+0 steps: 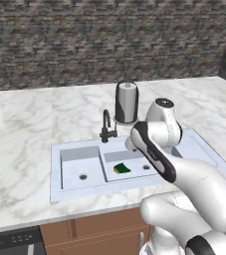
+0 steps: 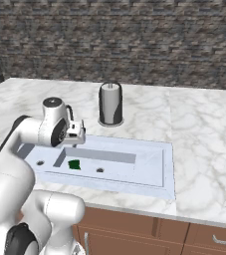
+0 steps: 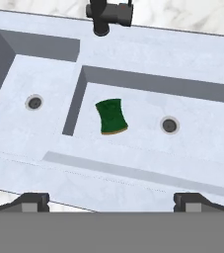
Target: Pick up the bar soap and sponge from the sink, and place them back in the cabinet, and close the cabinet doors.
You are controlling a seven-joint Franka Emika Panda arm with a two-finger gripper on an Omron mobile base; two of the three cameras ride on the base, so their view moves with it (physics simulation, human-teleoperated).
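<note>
- Gripper (image 3: 111,201) hangs above the sink (image 3: 133,42), jaws spread wide with nothing between them, looking straight down into the basins.
- Biggest risk imo: the sponge (image 3: 112,116) is low and flat on the basin floor, so coming down too shallow means the fingers close over air, and too deep means they jam into the bottom.
- It also lies skewed, not square to the basin walls. If the wrist isn't turned to match, the fingers could catch corners and just push it around.
- It sits near the divider wall, left of the drain (image 3: 169,125) in the hand view, so one finger might clip that wall on the way down.
- Faucet (image 1: 106,127) stands at the back rim, something for the arm to bump.
- Sponge itself: small dark green block, thin yellow layer peeking out along one edge, soft-looking I'd guess.
- I can't spot any pink soap in either basin, which could be a problem later.
</note>
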